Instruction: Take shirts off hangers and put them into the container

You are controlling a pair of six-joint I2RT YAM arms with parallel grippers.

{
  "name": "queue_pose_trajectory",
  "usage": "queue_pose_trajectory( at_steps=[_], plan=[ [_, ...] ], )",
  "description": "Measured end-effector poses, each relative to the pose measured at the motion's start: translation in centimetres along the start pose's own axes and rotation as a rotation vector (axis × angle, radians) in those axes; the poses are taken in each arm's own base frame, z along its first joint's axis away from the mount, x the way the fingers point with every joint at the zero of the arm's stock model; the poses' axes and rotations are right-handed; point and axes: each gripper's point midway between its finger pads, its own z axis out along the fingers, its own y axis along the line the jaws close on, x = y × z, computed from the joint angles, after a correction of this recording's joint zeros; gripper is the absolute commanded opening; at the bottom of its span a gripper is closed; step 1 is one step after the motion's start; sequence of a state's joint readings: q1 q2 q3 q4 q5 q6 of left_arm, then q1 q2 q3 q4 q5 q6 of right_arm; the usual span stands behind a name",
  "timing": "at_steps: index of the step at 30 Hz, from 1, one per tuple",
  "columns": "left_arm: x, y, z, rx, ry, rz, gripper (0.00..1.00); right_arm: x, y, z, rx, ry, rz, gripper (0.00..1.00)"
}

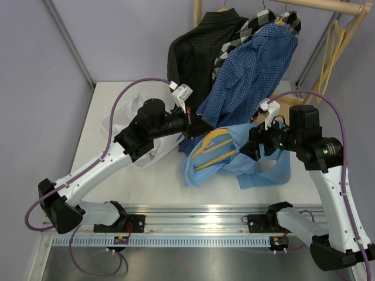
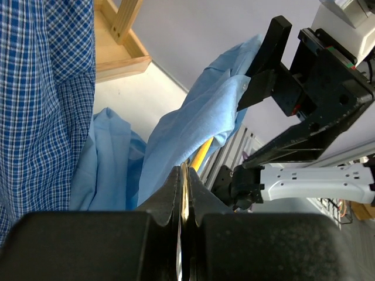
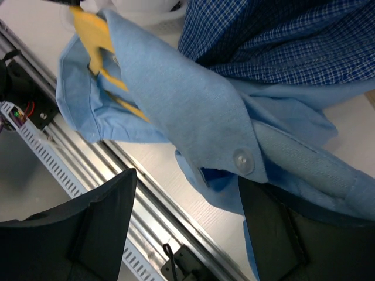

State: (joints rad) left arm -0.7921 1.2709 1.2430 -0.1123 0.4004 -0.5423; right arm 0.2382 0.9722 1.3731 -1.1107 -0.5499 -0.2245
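The bench (image 1: pixel 146 181) carries everything. At its far edge stands the rack (image 1: pixel 316 6), with the black pinstriped shirt (image 1: pixel 193 52) and the dark blue check shirt (image 1: pixel 252 76) hanging from it. The container (image 1: pixel 108 126) sits at the left, mostly hidden behind the left arm.

The light blue shirt (image 1: pixel 258 170) lies crumpled on the bench between the two arms, close to the container. It is not yet free, because the hanger (image 1: pixel 212 146) is inside its collar and shoulders. The hem of the dark blue check shirt drapes down onto it.

The left claw (image 1: pixel 196 124) is pinched tight on something thin, which looks like the top of the hanger. The right claw (image 3: pixel 188 181) stands wide, its fingers either side of the shirt's front edge by a button (image 3: pixel 241 158), gripping nothing.

Risks, as I judge them:
- The right claw could close on one thin layer of the edge, and the cloth could slip out when pulled
- A pull could drag the hanger's arm along inside the sleeve and twist it out of the left claw's narrow pinch
- The dark blue hem could be caught in the bite and tugged off the rack
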Motion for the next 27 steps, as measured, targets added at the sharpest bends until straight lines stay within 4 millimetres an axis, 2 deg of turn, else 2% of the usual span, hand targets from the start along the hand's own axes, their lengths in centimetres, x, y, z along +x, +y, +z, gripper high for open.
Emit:
queue_pose_trajectory(
  at_steps=[3,4,5,7,8,10,11,16,24,27],
  plan=[
    [-0.3,-0.4,0.0,0.015,-0.012,-0.011,0.0,-1.2,-0.1,-0.2,0.015,-0.054,0.005,0.67],
    [-0.4,-0.5,0.0,0.02,-0.014,-0.014,0.0,-1.4,0.0,-0.2,0.013,-0.064,0.006,0.61],
    [-0.5,-0.6,0.0,0.026,-0.016,-0.018,0.0,-1.7,0.1,-0.1,0.003,-0.073,0.007,0.52],
    [-0.7,-0.8,0.1,0.034,-0.022,-0.023,0.0,-2.0,0.4,0.2,-0.026,-0.078,0.015,0.41],
    [-0.7,-0.9,0.1,0.037,-0.024,-0.025,0.0,-2.1,0.5,0.4,-0.038,-0.075,0.023,0.28],
    [-0.9,-1.0,0.1,0.045,-0.029,-0.026,0.0,-2.1,0.5,1.0,-0.062,-0.063,0.03,0.13],
    [-0.9,-1.1,0.1,0.048,-0.03,-0.026,0.0,-2.1,0.5,1.3,-0.074,-0.054,0.036,0.0],
    [-0.7,-0.8,0.4,0.053,-0.019,-0.013,0.0,-3.0,1.5,1.8,-0.17,-0.047,0.044,0.0],
    [0.7,0.0,2.4,0.09,0.061,0.043,0.0,-8.8,5.4,-0.1,-0.405,-0.168,-0.028,0.0],
    [1.2,0.3,2.6,0.095,0.077,0.059,0.0,-9.4,6.0,0.5,-0.464,-0.158,-0.014,0.0]
  ],
)
